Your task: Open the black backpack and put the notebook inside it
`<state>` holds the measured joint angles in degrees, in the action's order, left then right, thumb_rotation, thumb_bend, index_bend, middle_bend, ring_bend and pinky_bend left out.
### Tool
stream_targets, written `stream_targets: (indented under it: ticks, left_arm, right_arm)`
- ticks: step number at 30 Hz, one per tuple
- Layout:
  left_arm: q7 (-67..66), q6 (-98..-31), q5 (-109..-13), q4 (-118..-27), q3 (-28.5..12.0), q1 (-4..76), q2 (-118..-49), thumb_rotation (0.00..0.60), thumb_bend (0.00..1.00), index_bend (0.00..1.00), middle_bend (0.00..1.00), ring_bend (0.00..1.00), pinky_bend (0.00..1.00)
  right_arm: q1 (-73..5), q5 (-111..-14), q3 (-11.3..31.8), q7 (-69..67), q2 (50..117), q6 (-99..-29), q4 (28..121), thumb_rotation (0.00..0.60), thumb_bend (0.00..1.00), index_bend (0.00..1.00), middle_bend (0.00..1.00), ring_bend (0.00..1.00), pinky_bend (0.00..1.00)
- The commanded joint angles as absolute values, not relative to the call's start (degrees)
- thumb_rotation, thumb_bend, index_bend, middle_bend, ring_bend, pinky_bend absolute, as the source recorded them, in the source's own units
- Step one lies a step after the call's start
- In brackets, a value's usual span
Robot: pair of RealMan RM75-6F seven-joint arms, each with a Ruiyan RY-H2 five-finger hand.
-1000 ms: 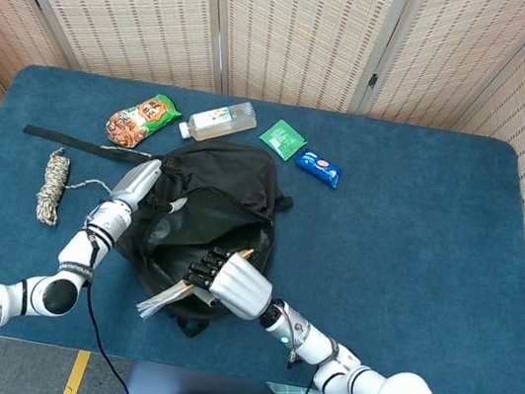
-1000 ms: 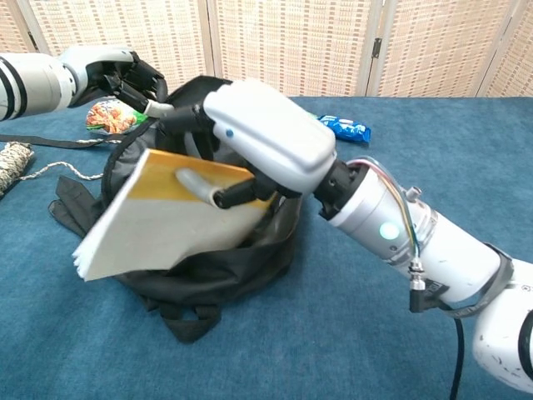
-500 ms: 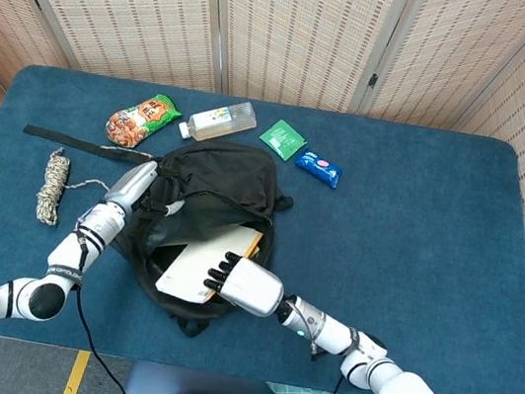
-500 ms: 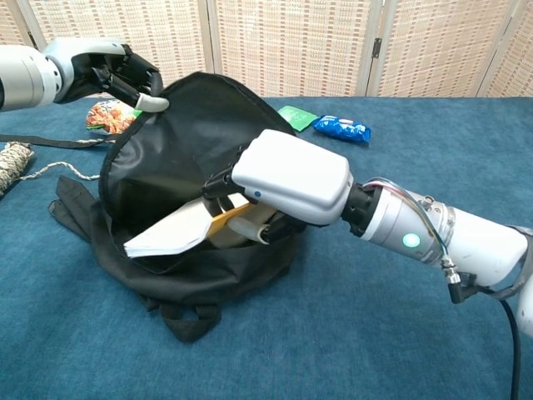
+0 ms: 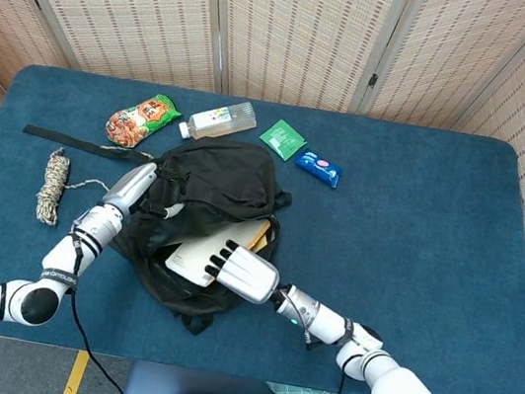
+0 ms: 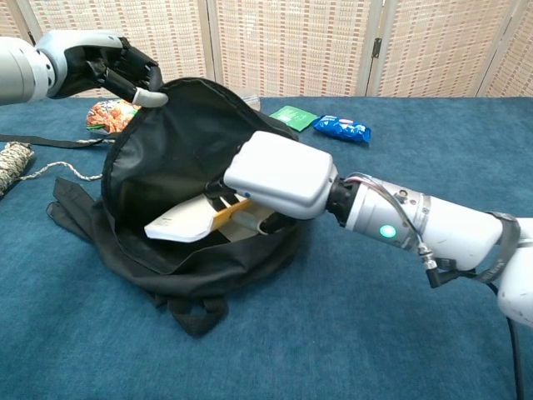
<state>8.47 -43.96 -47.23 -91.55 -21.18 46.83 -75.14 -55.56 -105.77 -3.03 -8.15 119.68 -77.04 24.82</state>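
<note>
The black backpack (image 5: pixel 216 175) (image 6: pixel 158 150) lies open at the table's front centre, its mouth facing me. My left hand (image 5: pixel 136 185) (image 6: pixel 104 67) grips the upper flap and holds it up. My right hand (image 5: pixel 243 271) (image 6: pixel 279 175) grips the notebook (image 5: pixel 199 252) (image 6: pixel 187 223), a white-paged book with a yellow-orange cover. The notebook lies tilted, mostly inside the bag's opening, with its far end hidden behind my right hand.
Behind the bag lie a snack bag (image 5: pixel 142 119), a clear bottle (image 5: pixel 218 119), a green packet (image 5: pixel 283 139) and a blue packet (image 5: pixel 318 167). A coiled rope (image 5: pixel 50 185) and a black strap (image 5: pixel 72 139) sit at the left.
My right hand has carried the notebook from above the bag's front rim down into the opening and further in. The left hand has kept the flap raised.
</note>
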Motion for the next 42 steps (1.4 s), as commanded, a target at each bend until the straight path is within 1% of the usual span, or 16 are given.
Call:
stream_targets:
  ticks: [1, 11, 17, 27, 29, 30, 32, 34, 35, 36, 39, 42]
  left_arm:
    - [8.52, -43.96, -47.22, -91.74, -21.09, 46.88, -74.97, 0.600, 0.74, 0.68, 0.49, 0.36, 0.00]
    - [9.46, -44.26, -47.81, -92.96, -21.04, 46.68, -74.09, 0.600, 0.74, 0.68, 0.49, 0.37, 0.00]
    - [10.26, -44.60, -48.77, -93.82, -20.89, 46.05, -73.10, 0.600, 0.74, 0.68, 0.49, 0.37, 0.00]
    - [11.48, -44.80, -50.16, -94.84, -20.47, 45.28, -72.16, 0.600, 0.74, 0.68, 0.49, 0.36, 0.00]
    - [11.65, -44.83, -50.26, -94.95, -20.42, 45.20, -72.02, 0.600, 0.74, 0.68, 0.49, 0.36, 0.00]
    - [11.70, -44.83, -50.30, -94.96, -20.38, 45.18, -71.99, 0.600, 0.74, 0.68, 0.49, 0.36, 0.00]
    - [11.79, -44.72, -50.36, -94.88, -20.28, 45.20, -71.95, 0.600, 0.74, 0.68, 0.49, 0.36, 0.00]
    - [11.84, -44.70, -50.41, -94.78, -20.24, 45.25, -71.97, 0.600, 0.74, 0.68, 0.49, 0.36, 0.00]
    - [11.90, -44.73, -50.43, -94.75, -20.25, 45.25, -71.96, 0.600, 0.74, 0.68, 0.49, 0.36, 0.00]
    - [12.02, -44.79, -50.47, -94.73, -20.29, 45.22, -71.91, 0.600, 0.74, 0.68, 0.49, 0.36, 0.00]
    - [12.26, -44.96, -50.68, -94.77, -20.32, 45.06, -71.60, 0.600, 0.74, 0.68, 0.49, 0.36, 0.00]
    - [12.70, -45.34, -50.93, -94.95, -20.42, 44.69, -71.17, 0.600, 0.74, 0.68, 0.49, 0.36, 0.00]
  right_arm:
    - [-56.74, -104.73, -2.01, -6.05, 120.88, -75.85, 24.05, 0.600, 0.54, 0.90, 0.58, 0.63, 0.51]
    - [-58.70, -104.03, -2.11, -1.41, 123.99, -73.25, 23.68, 0.600, 0.54, 0.90, 0.58, 0.63, 0.50]
    - [-58.97, -102.81, -1.91, 0.00, 123.89, -70.74, 22.48, 0.600, 0.54, 0.90, 0.58, 0.64, 0.50]
    - [-59.11, -100.24, -0.90, 3.54, 124.49, -66.84, 20.27, 0.600, 0.54, 0.90, 0.58, 0.63, 0.49]
    - [-58.99, -99.53, -0.35, 4.86, 124.70, -66.79, 20.35, 0.600, 0.54, 0.87, 0.57, 0.61, 0.47]
    - [-58.86, -99.11, -0.02, 5.42, 124.77, -66.78, 20.68, 0.600, 0.54, 0.80, 0.54, 0.59, 0.45]
    - [-58.49, -98.18, 0.71, 6.58, 124.68, -66.79, 22.17, 0.600, 0.54, 0.60, 0.46, 0.54, 0.42]
    - [-58.14, -97.66, 1.15, 7.74, 124.29, -67.22, 23.92, 0.600, 0.54, 0.36, 0.35, 0.46, 0.38]
    - [-57.93, -97.43, 1.34, 8.47, 124.07, -67.48, 24.86, 0.600, 0.54, 0.30, 0.32, 0.44, 0.37]
    - [-57.63, -97.13, 1.53, 9.42, 123.67, -67.52, 26.35, 0.600, 0.54, 0.22, 0.28, 0.41, 0.35]
    - [-56.95, -96.47, 2.03, 12.45, 122.45, -67.67, 30.69, 0.600, 0.52, 0.07, 0.19, 0.34, 0.29]
    - [-56.36, -96.11, 2.37, 15.69, 121.01, -67.79, 35.50, 0.600, 0.46, 0.00, 0.14, 0.30, 0.26]
